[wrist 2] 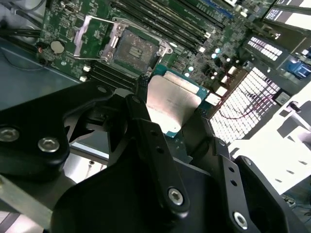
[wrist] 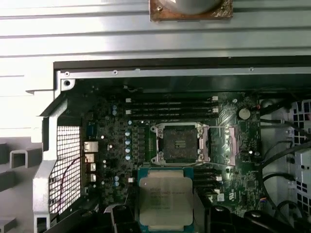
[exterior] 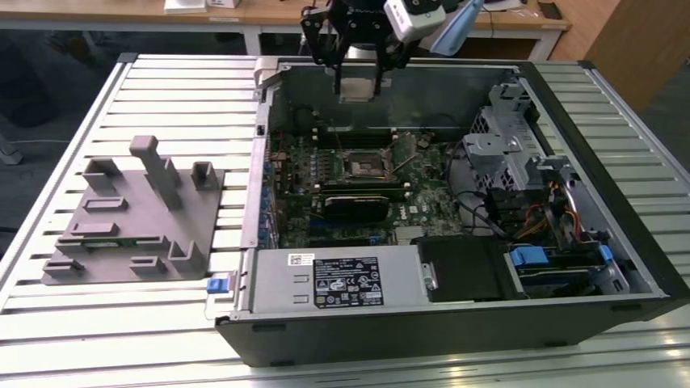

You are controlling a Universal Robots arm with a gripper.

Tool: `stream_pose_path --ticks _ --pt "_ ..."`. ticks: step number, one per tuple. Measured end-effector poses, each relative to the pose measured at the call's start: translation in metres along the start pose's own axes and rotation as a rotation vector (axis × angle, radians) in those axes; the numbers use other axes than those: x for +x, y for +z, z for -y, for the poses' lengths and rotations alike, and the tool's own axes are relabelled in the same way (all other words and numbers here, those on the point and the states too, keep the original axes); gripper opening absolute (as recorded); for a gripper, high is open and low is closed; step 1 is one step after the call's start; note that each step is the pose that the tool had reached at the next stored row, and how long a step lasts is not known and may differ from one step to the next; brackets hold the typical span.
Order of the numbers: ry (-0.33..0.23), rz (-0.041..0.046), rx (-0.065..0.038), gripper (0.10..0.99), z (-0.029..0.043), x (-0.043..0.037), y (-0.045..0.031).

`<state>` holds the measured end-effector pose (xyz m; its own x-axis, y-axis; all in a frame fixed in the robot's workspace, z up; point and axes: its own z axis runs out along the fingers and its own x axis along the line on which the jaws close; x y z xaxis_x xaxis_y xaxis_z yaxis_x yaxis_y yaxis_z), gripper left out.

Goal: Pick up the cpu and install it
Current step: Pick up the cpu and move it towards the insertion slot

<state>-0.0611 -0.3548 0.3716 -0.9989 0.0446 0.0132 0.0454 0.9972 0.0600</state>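
Bit hard to see everything here: in the second wrist view the black gripper (wrist 2: 171,106) body eats most of the foreground, and in the first wrist view the fingers (wrist: 124,218) cut off the near edge of the cpu (wrist: 165,199). What's clear is that the claw is clenched on the cpu, 1 finger on each of 2 opposite edges. The chip's pale brushed-metal top faces the cameras, with a green rim around it. It's up in the air over the open case (exterior: 250,242), not seated, apart from the socket (wrist: 177,142). In the exterior view the arm is chopped off by the picture's top edge, and the gripper hangs over the case wall farthest from the camera. The socket is a dark square with its shiny metal frame (wrist: 231,143) flipped open to 1 side, so nothing sits over it. Long black memory slots (wrist: 170,107) run just beside it. Case walls box in the motherboard (exterior: 291,194), with a perforated mesh grille (wrist: 65,165) on 1 wall. A grey blocky plastic fixture (exterior: 129,218) sits on the ribbed aluminium table (exterior: 173,89) at the exterior view's left, near the case.
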Motion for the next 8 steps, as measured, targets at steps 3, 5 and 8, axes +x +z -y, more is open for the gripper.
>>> stream_pose_path --ticks 3,5,8 --pt "0.0 0.0 0.0 0.533 -0.0003 -0.0077 0.0002" --pt "0.0 0.0 0.0 0.533 -0.0005 -0.0117 0.0003" --pt "0.0 0.0 0.0 0.533 -0.0009 -0.0184 0.0005"
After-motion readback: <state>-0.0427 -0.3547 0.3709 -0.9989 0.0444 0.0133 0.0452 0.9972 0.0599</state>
